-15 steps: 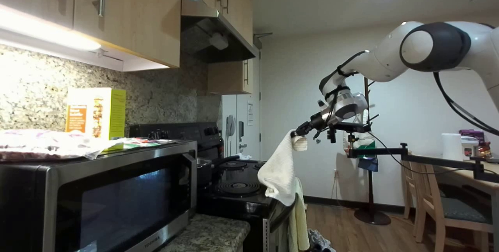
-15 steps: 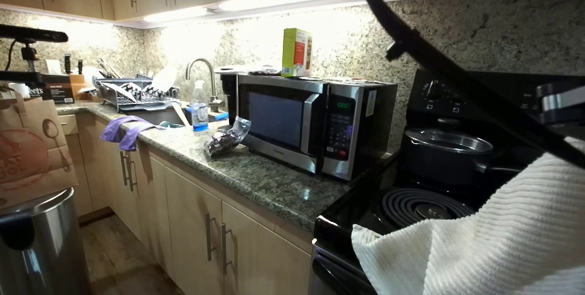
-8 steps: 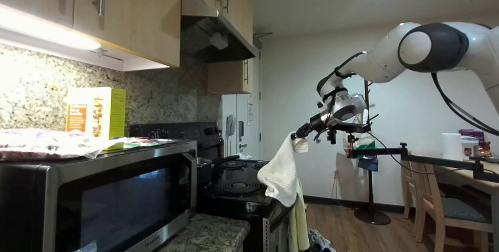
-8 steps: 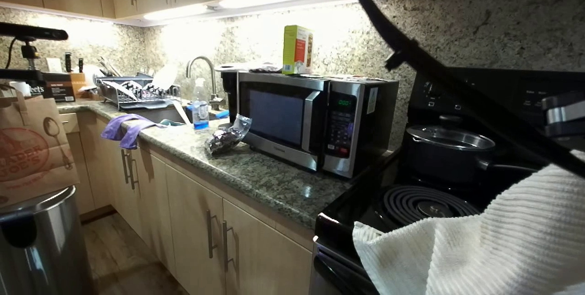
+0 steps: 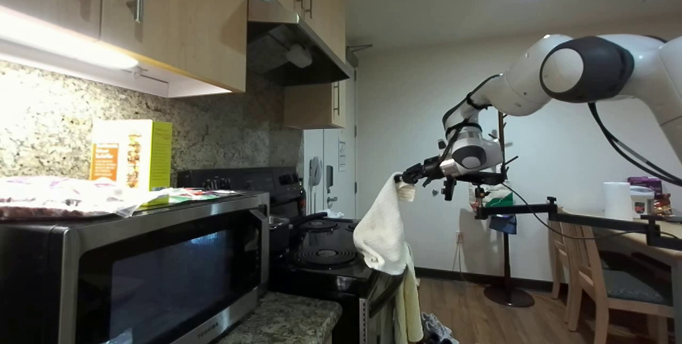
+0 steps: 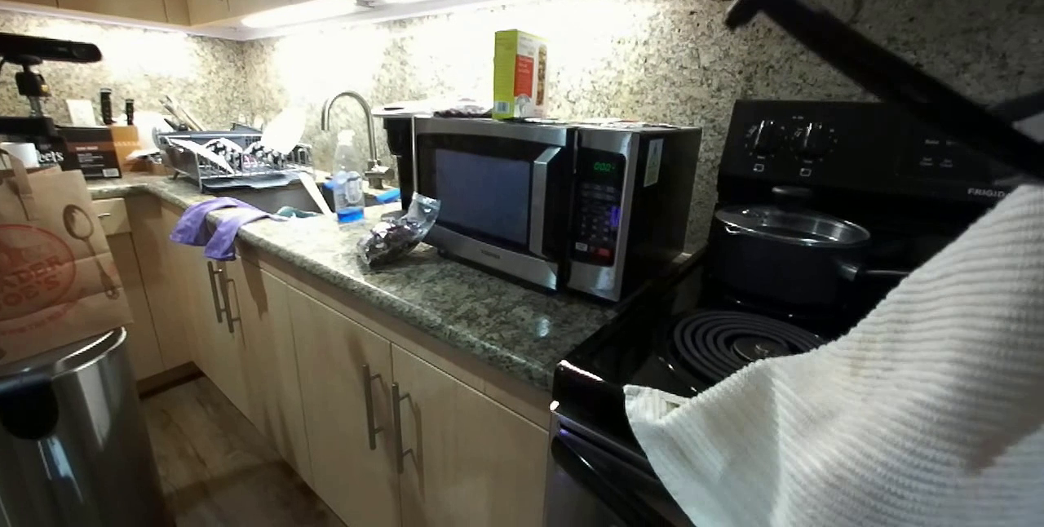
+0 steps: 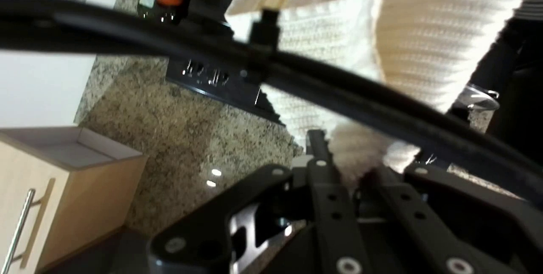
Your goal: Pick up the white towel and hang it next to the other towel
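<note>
The white towel (image 5: 379, 232) hangs from my gripper (image 5: 399, 178), which is shut on its upper end. Its lower part hangs over the front edge of the stove, beside the oven handle (image 5: 386, 294). I cannot tell whether it touches the handle. The other towel (image 5: 408, 301) is pale yellow and hangs at the oven front, just below and partly behind the white towel. In an exterior view the white towel (image 6: 856, 437) fills the lower right. In the wrist view the gripper (image 7: 350, 151) has bunched white towel (image 7: 326, 32) between its fingers; a black cable crosses in front.
The black stove (image 5: 325, 275) has coil burners and a lidded pot (image 6: 789, 254). The microwave (image 6: 506, 201) stands on the counter beside it, with a box (image 6: 519, 74) on top. The range hood (image 5: 298, 40) hangs above the stove. Chairs (image 5: 613, 275) and a coat stand (image 5: 508, 259) are behind the arm.
My wrist has tilted flatter and the gripper has risen slightly. The white towel's lower edge has moved up a little with it. In an exterior view the whole picture has shifted slightly.
</note>
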